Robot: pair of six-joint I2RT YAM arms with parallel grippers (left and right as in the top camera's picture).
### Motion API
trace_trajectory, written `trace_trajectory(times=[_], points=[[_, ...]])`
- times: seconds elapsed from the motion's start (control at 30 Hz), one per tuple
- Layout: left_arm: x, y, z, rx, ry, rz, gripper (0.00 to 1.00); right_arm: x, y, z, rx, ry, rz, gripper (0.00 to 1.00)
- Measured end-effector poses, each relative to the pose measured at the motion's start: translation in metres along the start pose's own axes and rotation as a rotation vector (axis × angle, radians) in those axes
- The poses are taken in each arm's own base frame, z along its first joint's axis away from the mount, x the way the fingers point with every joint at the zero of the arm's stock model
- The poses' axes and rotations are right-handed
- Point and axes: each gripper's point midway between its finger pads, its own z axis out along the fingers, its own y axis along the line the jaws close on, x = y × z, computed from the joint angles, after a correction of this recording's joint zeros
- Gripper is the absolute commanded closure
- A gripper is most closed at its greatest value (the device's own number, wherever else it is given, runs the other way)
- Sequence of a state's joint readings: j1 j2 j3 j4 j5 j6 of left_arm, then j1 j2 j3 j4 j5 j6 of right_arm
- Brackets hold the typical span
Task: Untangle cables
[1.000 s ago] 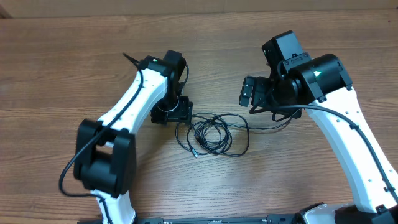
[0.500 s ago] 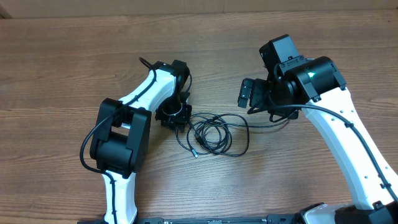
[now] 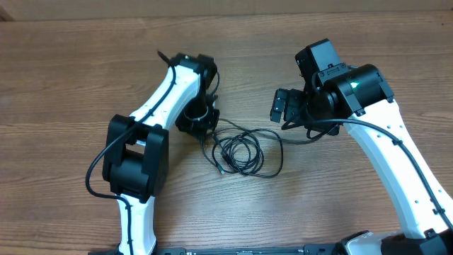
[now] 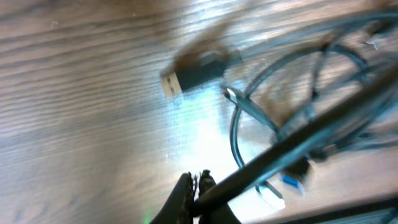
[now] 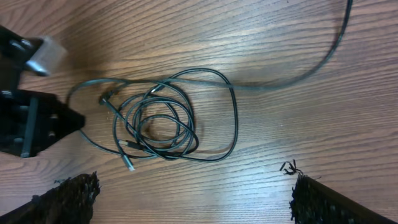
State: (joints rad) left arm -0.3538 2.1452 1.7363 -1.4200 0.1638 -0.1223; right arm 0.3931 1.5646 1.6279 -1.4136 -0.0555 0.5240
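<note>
Left gripper [image 4: 196, 183]: clamped on one strand of cables [image 3: 241, 152], frame centre.
Right gripper [image 3: 281, 106]: wide open.
Pull: quickly up and toward the back, watching for snags.

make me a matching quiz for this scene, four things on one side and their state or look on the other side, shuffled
Things
1. left end effector
2. right end effector
3. cables
4. table

States
a. brown wood grain
b. open, holding nothing
c. lying in a loose coil of loops between the two arms
d. shut on a thin black strand

Pairs: 1-d, 2-b, 3-c, 4-a
</note>
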Motion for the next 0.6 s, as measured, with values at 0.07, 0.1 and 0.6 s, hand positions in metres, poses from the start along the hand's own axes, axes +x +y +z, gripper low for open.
trace_trajectory(times=[0.07,0.1,0.6], points=[[0.000,-0.003,-0.018,0.001,-0.010,0.002,0.95,0.000,0.000,0.000,0.001,0.001,0.000,0.00],[-0.001,-0.005,-0.029,0.003,-0.025,0.004,0.96,0.000,0.000,0.000,0.002,0.002,0.000,0.00],[0.006,-0.038,-0.206,0.095,-0.494,0.054,0.96,0.002,-0.001,0.000,0.005,0.008,0.000,0.00]])
